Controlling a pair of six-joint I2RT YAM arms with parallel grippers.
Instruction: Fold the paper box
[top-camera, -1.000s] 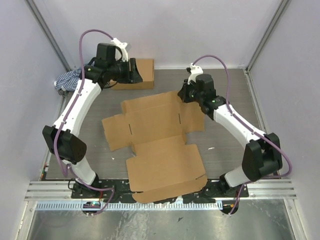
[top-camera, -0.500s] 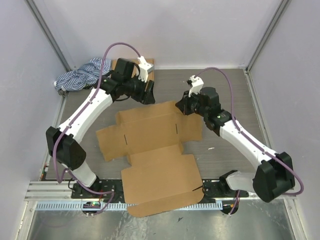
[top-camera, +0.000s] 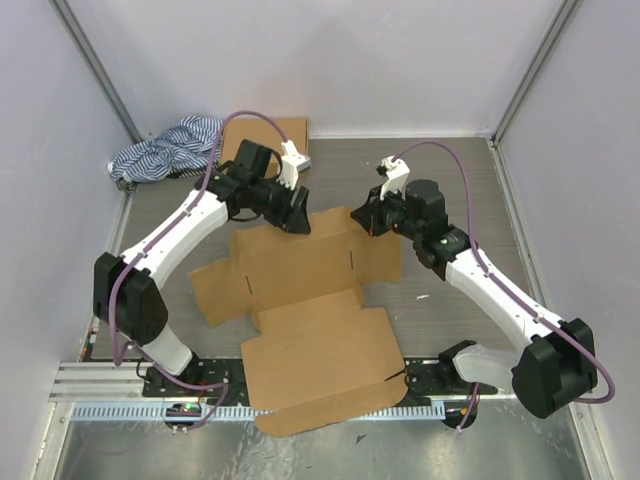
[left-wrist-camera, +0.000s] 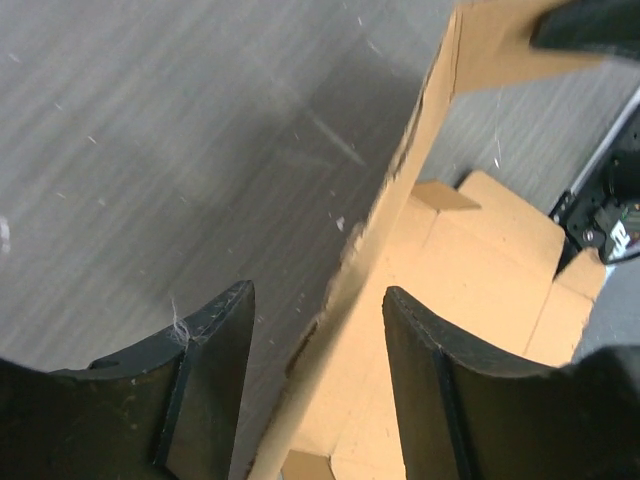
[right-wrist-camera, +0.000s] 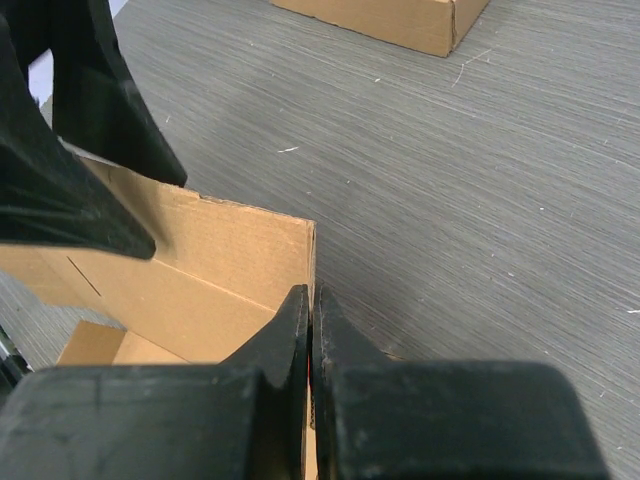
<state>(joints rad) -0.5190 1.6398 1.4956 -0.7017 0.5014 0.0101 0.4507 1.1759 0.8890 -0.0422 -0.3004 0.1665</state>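
The paper box (top-camera: 310, 300) lies unfolded in the middle of the table, brown and die-cut, and its near panel overhangs the front rail. Its far flap is raised. My right gripper (top-camera: 368, 215) is shut on the far right corner of that flap; in the right wrist view the closed gripper (right-wrist-camera: 311, 300) pinches the cardboard edge (right-wrist-camera: 200, 260). My left gripper (top-camera: 297, 212) is open at the far edge of the box. In the left wrist view the open gripper (left-wrist-camera: 318, 310) straddles the raised cardboard edge (left-wrist-camera: 470, 260) without touching it.
A compact brown cardboard box (top-camera: 275, 135) sits at the back, partly behind the left arm, and shows in the right wrist view (right-wrist-camera: 390, 20). A blue-and-white striped cloth (top-camera: 165, 150) lies at the back left corner. Walls enclose the table on three sides.
My left arm swung from the compact box at the back down to the paper box's far edge. The paper box slid left and toward the front with my right gripper on it.
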